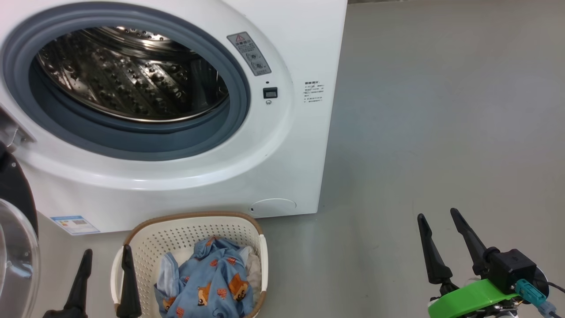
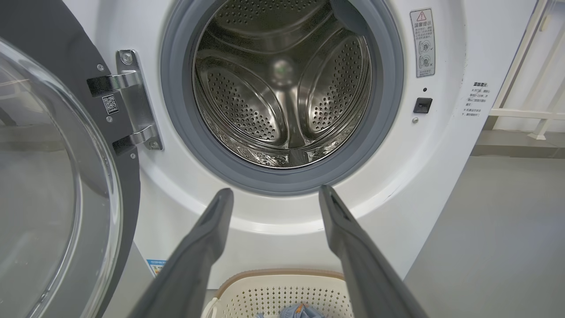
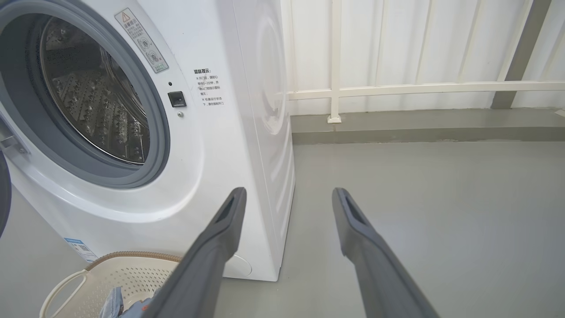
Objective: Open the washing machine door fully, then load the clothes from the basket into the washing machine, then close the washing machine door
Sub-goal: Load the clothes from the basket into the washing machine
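The white washing machine (image 1: 282, 145) stands with its steel drum (image 1: 132, 70) exposed. Its door (image 1: 15, 247), black-rimmed with a clear glass bowl, is swung out to the left; the left wrist view has the door (image 2: 48, 176) on its hinge. In front sits the cream basket (image 1: 190, 232) holding blue bear-print clothes (image 1: 212, 278). My left gripper (image 1: 107, 258) is open and empty, over the basket's left rim, pointing at the drum (image 2: 282, 88). My right gripper (image 1: 437, 216) is open and empty above bare floor, right of the basket (image 3: 128, 274).
Grey floor (image 1: 441, 110) stretches to the right of the machine. A white railing and panelled wall (image 3: 397, 88) stand behind it, with a low step along the wall.
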You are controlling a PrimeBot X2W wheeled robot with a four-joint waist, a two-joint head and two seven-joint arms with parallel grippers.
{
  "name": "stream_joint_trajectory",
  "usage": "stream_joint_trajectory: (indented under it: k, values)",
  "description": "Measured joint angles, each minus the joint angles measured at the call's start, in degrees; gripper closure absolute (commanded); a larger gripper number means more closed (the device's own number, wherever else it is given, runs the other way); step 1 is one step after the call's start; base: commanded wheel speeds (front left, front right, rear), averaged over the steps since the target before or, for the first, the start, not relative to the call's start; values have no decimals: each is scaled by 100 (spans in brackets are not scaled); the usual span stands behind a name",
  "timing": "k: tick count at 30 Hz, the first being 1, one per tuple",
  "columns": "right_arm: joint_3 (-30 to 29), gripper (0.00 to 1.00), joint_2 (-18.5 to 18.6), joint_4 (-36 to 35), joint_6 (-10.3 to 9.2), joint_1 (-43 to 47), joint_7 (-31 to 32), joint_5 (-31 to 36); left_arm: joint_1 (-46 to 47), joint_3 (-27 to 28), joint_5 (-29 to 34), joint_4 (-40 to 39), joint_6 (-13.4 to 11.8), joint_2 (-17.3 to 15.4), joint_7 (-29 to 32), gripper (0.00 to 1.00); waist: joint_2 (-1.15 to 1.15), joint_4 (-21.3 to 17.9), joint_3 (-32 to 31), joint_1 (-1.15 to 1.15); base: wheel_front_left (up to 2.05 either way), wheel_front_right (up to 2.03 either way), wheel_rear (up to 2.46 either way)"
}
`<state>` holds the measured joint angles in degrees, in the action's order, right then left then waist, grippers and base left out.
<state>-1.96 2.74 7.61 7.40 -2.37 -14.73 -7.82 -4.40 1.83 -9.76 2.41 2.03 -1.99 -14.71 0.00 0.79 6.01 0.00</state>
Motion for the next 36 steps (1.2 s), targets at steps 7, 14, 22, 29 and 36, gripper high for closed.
stream_joint_trajectory:
  k: [7, 14, 22, 29, 36]
  values:
    - [12, 0, 0, 15, 0, -3, 0, -16, 0, 11, -14, 22, 20, 0, 0, 0, 0, -21, 43, 0, 0, 0, 0]
    - [55, 0, 0, 57, 0, -18, 0, -145, 9, 26, -196, 219, 85, 0, 0, 0, 0, -58, 247, 0, 0, 0, 0]
    - [82, 0, 1, 82, 0, -227, 0, -149, 319, 51, -338, 636, 240, -1, 0, 0, 0, -129, 697, 0, 0, 0, 0]
    - [147, 0, 3, 82, 0, -517, 0, -196, 866, -12, -444, 1402, 474, 2, 1, 0, 0, -244, 1271, 0, 0, 0, 0]
    - [159, 0, 4, 60, 0, -754, 0, -255, 1422, -143, -633, 2234, 528, -99, 1, 0, 0, -405, 1791, 0, 0, 0, 0]
